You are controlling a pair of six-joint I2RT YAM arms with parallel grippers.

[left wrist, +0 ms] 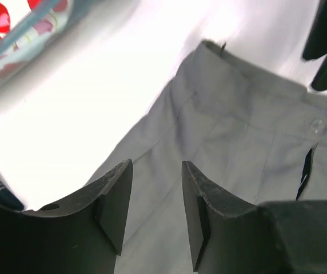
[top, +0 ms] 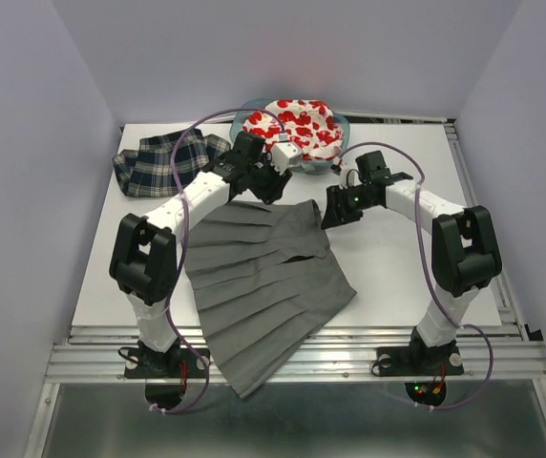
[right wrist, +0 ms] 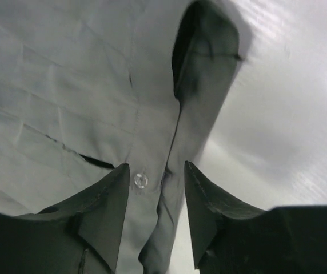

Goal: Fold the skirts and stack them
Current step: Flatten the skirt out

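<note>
The grey pleated skirt [top: 254, 277] lies spread flat mid-table, its hem hanging over the front edge. My left gripper [top: 265, 187] is open, its jaws over the grey skirt, nothing between them [left wrist: 156, 165]. My right gripper [top: 333, 208] is open over the waistband's right end, its jaws astride the button placket [right wrist: 156, 166], close above the cloth [right wrist: 66, 85]. The plaid skirt [top: 163, 160] lies crumpled at the back left. The white skirt with red print [top: 292, 122] sits in the teal basket [top: 343, 129] at the back centre.
The basket rim [left wrist: 15, 51] is just behind my left gripper. A clear button [right wrist: 140, 181] and a slit show on the waistband. Bare white table [top: 397, 277] lies to the right of the grey skirt. Purple walls close in on three sides.
</note>
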